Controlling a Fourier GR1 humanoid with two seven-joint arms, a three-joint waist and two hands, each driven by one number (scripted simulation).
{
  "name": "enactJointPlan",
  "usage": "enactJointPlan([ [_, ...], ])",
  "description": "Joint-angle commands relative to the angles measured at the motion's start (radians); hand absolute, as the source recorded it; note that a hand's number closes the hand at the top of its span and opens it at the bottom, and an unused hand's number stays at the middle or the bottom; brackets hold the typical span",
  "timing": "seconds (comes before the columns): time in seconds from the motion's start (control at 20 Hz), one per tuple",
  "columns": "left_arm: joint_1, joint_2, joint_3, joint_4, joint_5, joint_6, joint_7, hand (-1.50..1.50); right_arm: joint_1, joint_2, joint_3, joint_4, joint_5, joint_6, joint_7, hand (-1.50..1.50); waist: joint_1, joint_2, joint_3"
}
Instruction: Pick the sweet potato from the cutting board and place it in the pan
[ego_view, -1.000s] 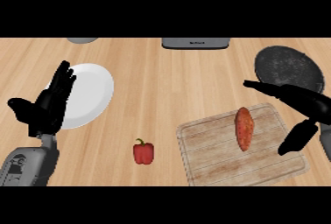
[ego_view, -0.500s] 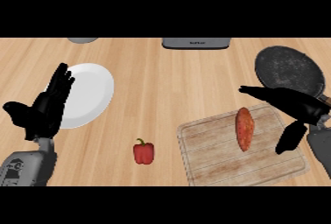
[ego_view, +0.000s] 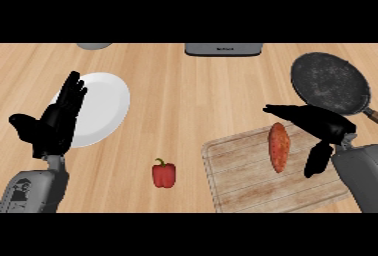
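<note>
sweet potato (ego_view: 278, 147) lies on the cutting board (ego_view: 251, 180), not in the dark pan (ego_view: 329, 82), which holds nothing. right hand (ego_view: 319, 125) is released, fingers spread just beside the potato. left hand (ego_view: 53, 125) rests open over the bare white plate (ego_view: 103, 107). red pepper (ego_view: 164, 173) sits on the desk (ego_view: 192, 85).

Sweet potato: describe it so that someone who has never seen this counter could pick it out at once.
Find the wooden cutting board at the counter's lower right, just below the dark round pan. The sweet potato lies near its upper edge, lengthwise, beside the right hand. It is long, tapered and orange, unlike the squat red bell pepper off the board's left side.
</note>
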Motion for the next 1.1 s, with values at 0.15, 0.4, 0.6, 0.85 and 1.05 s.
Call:
enactJointPlan([
  [0.15,0.069,-0.010,0.011,-0.076,0.000,-0.022,0.014,0.00,0.016,0.059,0.036,0.041,0.113,-0.041,-0.002,-1.50,0.003,-0.001,0.000],
  [0.4,-0.015,-0.007,0.028,-0.015,-0.021,-0.030,0.036,0.00,-0.022,0.078,0.016,0.154,0.165,-0.048,-0.056,-1.50,0.001,0.000,0.000],
  [0.6,-0.006,-0.011,0.038,0.064,-0.028,-0.057,-0.051,0.00,-0.102,0.074,0.008,0.256,0.196,-0.031,-0.104,-1.50,0.003,0.001,0.000],
  [0.85,0.013,-0.038,0.020,-0.020,-0.027,-0.040,-0.007,0.00,0.004,0.107,0.100,0.203,0.232,-0.125,-0.229,1.50,0.001,0.000,0.000],
  [1.05,0.021,-0.025,0.044,-0.039,-0.038,-0.037,0.006,0.00,-0.022,0.112,0.065,0.208,0.271,-0.131,-0.240,1.50,0.001,-0.001,0.000],
])
